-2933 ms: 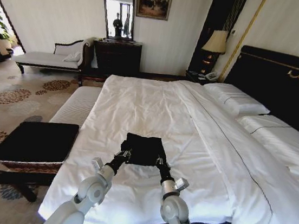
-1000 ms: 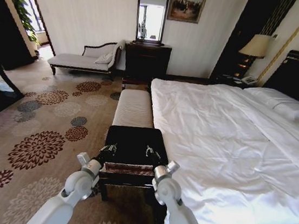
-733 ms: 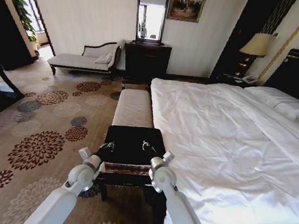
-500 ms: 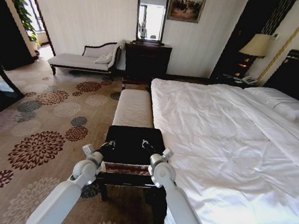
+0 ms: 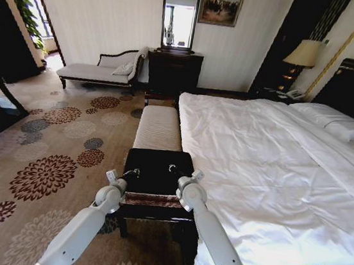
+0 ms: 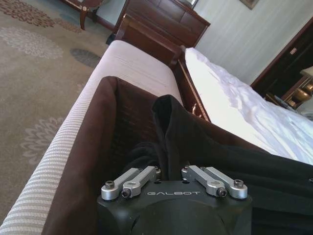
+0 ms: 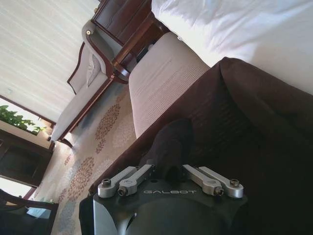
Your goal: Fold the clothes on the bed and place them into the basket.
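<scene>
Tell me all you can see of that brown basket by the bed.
The basket is low, rectangular, brown wicker, with a dark liner. It stands on the near end of the striped bench, beside the bed. The black top hangs into it, held by the left pincer and right pincer.

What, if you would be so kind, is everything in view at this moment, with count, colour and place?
Basket: one, brown wicker with dark lining, on the bench beside the bed's foot, before the robot.
Black top: one, black, bunched inside the basket.
Bed: one, white sheets, black headboard, to the right.
Bench: one, pale striped, under and beyond the basket.
Chaise longue: one, pale, by the far wall.
Dresser: one, dark wood, under a mirror.
Lamp: one, cream shade, beside the headboard.
Left gripper: one, black, over the basket's left side, jaws on the top.
Right gripper: one, black, over its right side, jaws on the top.
</scene>
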Motion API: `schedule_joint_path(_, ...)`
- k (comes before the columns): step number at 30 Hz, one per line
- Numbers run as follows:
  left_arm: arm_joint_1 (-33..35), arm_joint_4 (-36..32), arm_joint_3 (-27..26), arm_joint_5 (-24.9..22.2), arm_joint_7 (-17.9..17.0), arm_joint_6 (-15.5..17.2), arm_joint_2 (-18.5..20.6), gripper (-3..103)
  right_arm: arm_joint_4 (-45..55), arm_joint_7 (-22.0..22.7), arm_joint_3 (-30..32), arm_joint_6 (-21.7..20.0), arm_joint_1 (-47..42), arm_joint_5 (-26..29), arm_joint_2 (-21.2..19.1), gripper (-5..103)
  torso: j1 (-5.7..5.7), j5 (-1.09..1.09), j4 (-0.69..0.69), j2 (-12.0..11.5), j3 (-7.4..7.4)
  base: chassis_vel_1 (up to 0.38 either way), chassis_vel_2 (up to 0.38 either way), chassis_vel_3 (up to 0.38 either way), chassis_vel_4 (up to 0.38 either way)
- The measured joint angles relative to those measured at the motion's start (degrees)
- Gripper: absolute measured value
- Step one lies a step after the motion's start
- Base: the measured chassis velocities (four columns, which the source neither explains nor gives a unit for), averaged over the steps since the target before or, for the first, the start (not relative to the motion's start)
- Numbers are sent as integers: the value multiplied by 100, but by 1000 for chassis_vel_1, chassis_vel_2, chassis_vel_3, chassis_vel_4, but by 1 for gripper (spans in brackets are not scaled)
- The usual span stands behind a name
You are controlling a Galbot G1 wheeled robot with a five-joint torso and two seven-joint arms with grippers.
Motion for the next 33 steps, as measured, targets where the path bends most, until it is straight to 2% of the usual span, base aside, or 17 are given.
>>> schedule_joint_path(4,-474,230,315,-142,-343,292,94,12,-155,387,-19,-224,333,378,54,8,0,0,0,0,0,0,0,0,0)
schedule_joint_path(6,-547,270,368,-152,-394,344,106,12,-192,444,-30,-263,394,425,61,8,0,0,1,0,0,0,0,0,0)
schedule_joint_path(9,-840,422,569,-323,-625,605,128,12,-363,801,-55,-431,662,689,105,8,0,0,0,0,0,0,0,0,0)
schedule_joint_path(15,-1215,686,827,-628,-854,879,125,12,-562,1218,-98,-679,937,959,159,8,0,0,0,0,0,0,0,0,0)
schedule_joint_path(27,-1506,1089,1043,-750,-1057,1343,88,12,-1161,1320,-197,-866,1134,917,323,8,0,0,0,0,0,0,0,0,0)
schedule_joint_path(33,-1545,1159,1087,-757,-1088,1422,75,12,-1280,1297,-229,-894,1161,876,343,8,0,0,0,0,0,0,0,0,0)
